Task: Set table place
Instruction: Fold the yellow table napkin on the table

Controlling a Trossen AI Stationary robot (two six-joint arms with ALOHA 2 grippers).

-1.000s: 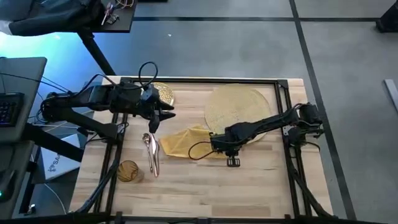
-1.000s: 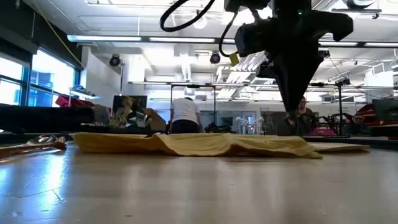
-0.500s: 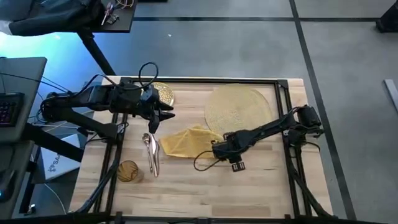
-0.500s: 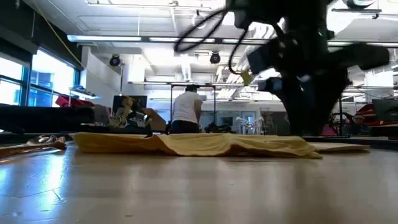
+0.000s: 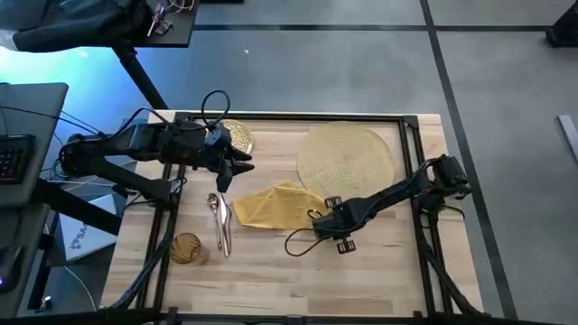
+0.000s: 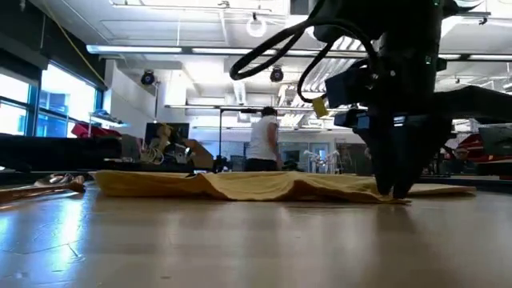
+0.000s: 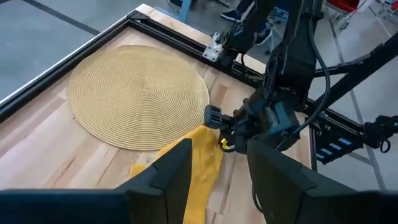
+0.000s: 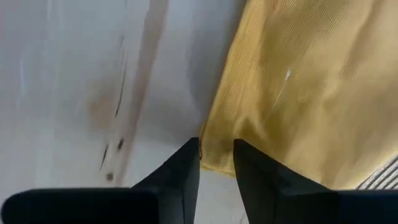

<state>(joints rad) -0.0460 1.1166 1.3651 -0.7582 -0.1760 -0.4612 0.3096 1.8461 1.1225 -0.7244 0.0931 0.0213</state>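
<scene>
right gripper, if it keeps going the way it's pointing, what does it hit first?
Most likely the corner edge of the mustard-yellow napkin. The right gripper points down at the table, fingers slightly apart astride that edge. In the low view its tips look nearly down on it; exact clearance is unclear.

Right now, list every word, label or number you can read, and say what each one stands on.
Nothing can be read in full.
Pale lettering on a panel below the table's left edge: too small to read.
Yellow tag on the right arm, above the right gripper at the napkin: too blurred to read.
</scene>
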